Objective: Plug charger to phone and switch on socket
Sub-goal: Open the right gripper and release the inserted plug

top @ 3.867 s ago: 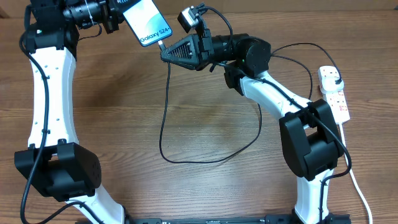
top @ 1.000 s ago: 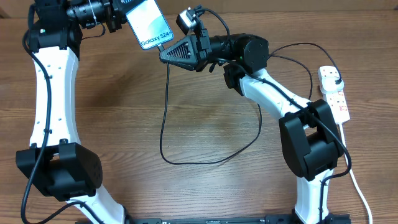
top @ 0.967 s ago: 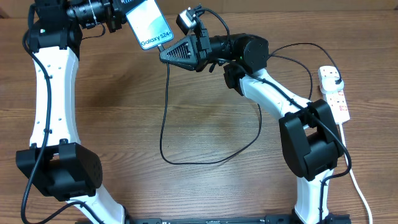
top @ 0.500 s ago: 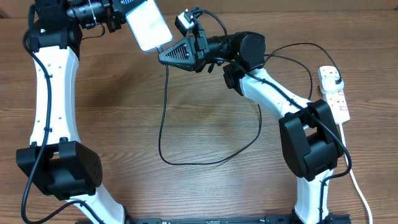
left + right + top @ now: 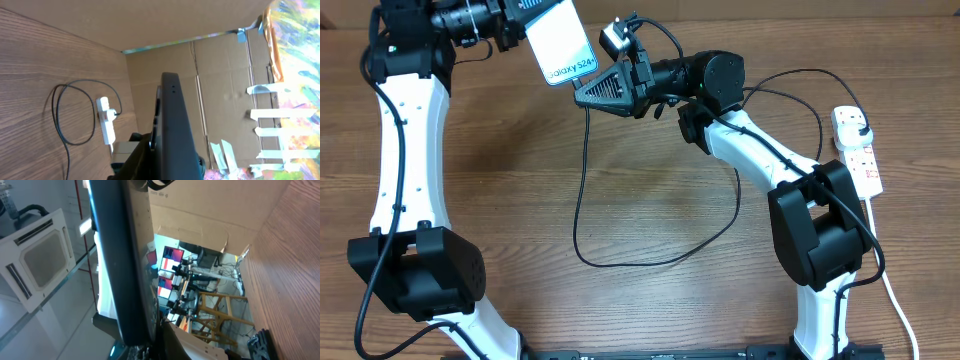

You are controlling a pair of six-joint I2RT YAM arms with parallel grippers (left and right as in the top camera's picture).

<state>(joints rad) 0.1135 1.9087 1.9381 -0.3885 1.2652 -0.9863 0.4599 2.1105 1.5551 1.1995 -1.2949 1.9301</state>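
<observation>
The lit light-blue phone (image 5: pixel 560 42) is tilted above the far edge, the thin black charger (image 5: pixel 582 200) loops mid-table, and the white socket (image 5: pixel 858 152) lies along the right edge.

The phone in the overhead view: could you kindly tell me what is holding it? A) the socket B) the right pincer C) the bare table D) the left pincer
D: the left pincer grips the phone at its upper end, while the right pincer holds the charger at its lower edge.
</observation>
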